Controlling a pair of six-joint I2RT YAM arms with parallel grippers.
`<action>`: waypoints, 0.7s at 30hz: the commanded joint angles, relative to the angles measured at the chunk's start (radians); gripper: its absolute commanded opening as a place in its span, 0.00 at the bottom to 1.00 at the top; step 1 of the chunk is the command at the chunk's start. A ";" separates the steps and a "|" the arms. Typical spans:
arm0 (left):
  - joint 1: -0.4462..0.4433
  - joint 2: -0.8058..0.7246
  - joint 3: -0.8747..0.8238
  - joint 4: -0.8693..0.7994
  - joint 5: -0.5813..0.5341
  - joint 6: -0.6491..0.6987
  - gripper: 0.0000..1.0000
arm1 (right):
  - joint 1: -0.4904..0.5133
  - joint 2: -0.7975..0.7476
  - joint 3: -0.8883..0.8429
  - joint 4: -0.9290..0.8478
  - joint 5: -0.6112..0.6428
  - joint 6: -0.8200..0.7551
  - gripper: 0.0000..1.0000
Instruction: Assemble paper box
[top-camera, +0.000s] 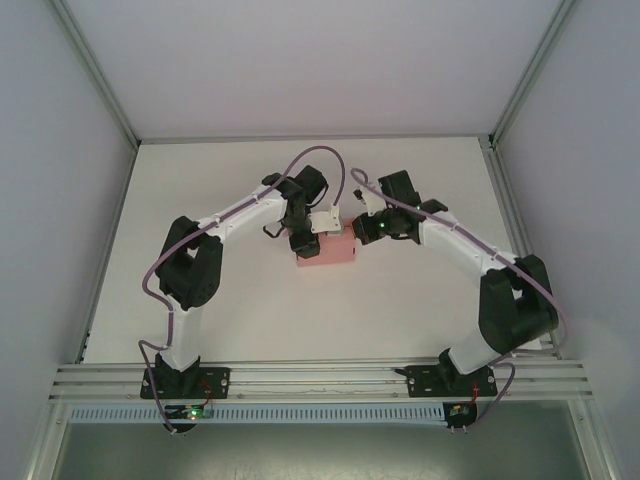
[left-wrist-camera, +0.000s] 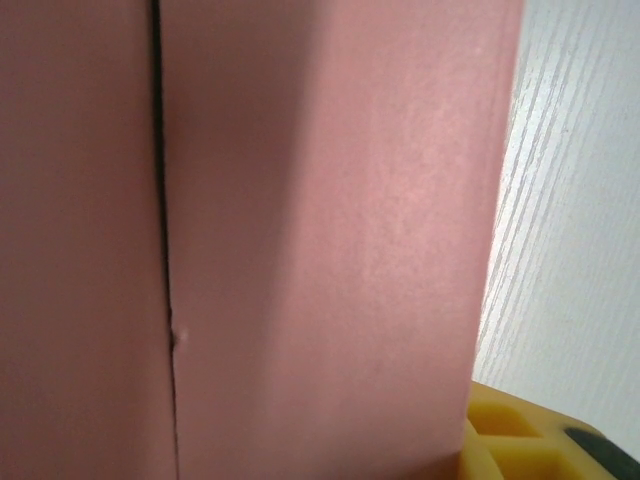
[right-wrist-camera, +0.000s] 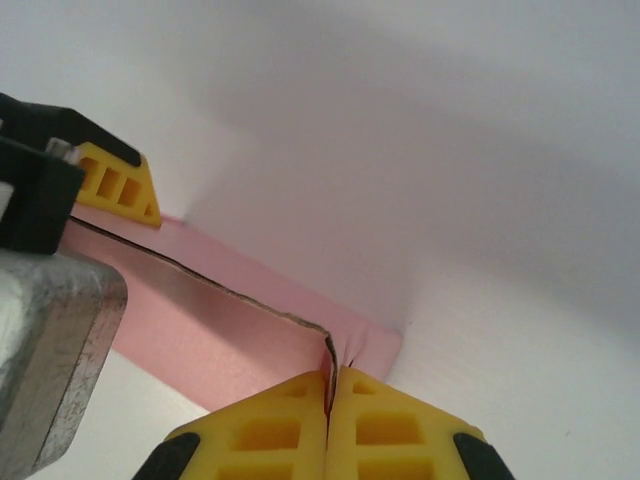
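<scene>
Pinching paper box (right-wrist-camera: 230, 335) corner, right gripper (right-wrist-camera: 328, 380), plain pink card

Overhead view: bright, even white light from above, sharp throughout, with faint soft shadows on the surface (top-camera: 400, 310). Left wrist view: the paper box (left-wrist-camera: 350, 250) sits too close, soft and blurred, darker toward its left. Right wrist view: broad grey shadow, blurred foreground.
</scene>
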 joint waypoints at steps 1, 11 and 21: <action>0.008 0.039 0.031 0.029 0.030 -0.094 0.41 | 0.064 -0.033 -0.113 0.103 0.028 0.062 0.00; 0.011 0.039 0.047 0.043 0.077 -0.113 0.40 | 0.065 -0.024 -0.167 0.389 -0.159 0.323 0.00; 0.011 0.011 -0.002 0.067 0.064 -0.083 0.39 | 0.039 -0.025 -0.122 0.219 -0.119 0.104 0.00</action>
